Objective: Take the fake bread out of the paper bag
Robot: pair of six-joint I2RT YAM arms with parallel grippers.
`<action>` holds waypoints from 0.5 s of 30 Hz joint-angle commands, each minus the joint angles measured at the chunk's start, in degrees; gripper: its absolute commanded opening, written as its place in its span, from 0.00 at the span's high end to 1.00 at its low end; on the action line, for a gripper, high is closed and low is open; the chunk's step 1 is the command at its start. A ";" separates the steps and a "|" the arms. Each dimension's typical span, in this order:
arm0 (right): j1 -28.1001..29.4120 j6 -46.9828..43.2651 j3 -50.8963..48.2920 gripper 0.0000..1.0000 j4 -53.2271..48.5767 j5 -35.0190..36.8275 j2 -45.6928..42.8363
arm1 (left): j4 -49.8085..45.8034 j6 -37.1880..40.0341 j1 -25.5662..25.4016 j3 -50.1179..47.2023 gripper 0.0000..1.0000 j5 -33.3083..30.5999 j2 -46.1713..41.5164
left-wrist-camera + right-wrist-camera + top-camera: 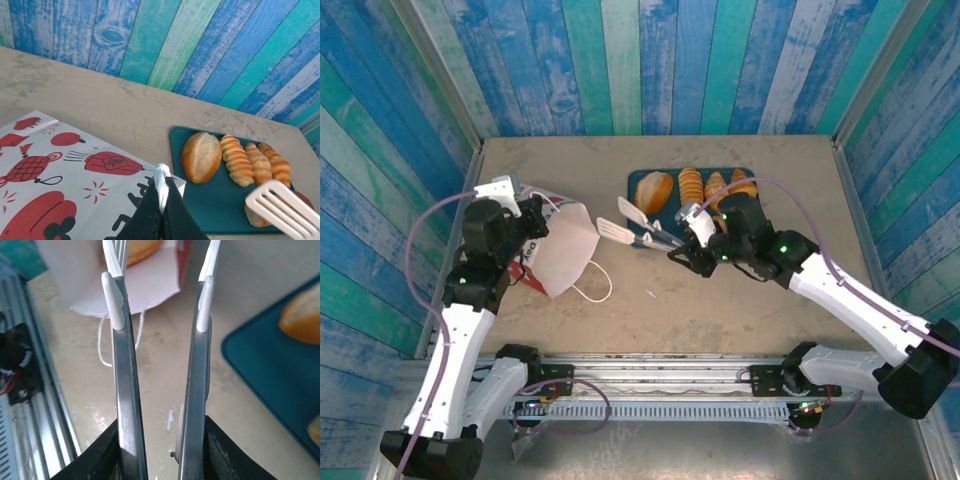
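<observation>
The paper bag [560,255] lies on its side at the left, white with red prints [65,200], its mouth facing right. My left gripper [535,222] is shut on the bag's white cord handle [162,182]. My right gripper [692,255] is shut on metal tongs [655,235] whose white slotted tips [616,230] point at the bag's mouth. The tong arms [125,380] stand apart with nothing between them. One piece of fake bread [142,250] shows inside the bag [150,287]. A round bun [653,190] and three ridged croissants [691,185] lie on the teal tray [672,207].
The teal tray [220,200] sits at the back centre-right with the bun [201,156] and croissants [237,160] in a row. Blue-green plank walls close in the table on three sides. A metal rail [660,385] runs along the near edge.
</observation>
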 commanded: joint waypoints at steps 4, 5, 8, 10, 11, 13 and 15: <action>8.09 -6.33 -4.35 0.62 10.16 -2.19 -1.10 | -0.29 2.24 -0.03 -0.30 1.00 -4.14 -3.67; 9.46 -6.41 -4.48 0.62 11.10 -1.71 -0.39 | -0.71 3.05 0.01 -0.35 1.00 -3.84 -3.93; 13.71 -6.91 -3.37 0.63 12.55 1.30 3.39 | -1.23 5.94 -0.03 -0.65 1.00 -3.10 -5.01; 16.83 -8.12 -1.29 0.63 12.62 5.14 7.23 | -0.61 6.85 -0.03 -1.48 1.00 -3.47 -6.06; 18.22 -8.26 -0.13 0.64 12.64 7.53 9.28 | -0.35 7.25 -0.03 -1.80 1.00 -3.46 -6.53; 20.80 -7.78 3.99 0.64 11.70 12.82 13.98 | 0.66 7.22 -0.03 -2.34 1.00 -3.20 -7.13; 22.33 -6.15 8.72 0.64 9.62 16.20 18.71 | 1.45 7.12 -0.03 -2.40 1.00 -2.40 -7.14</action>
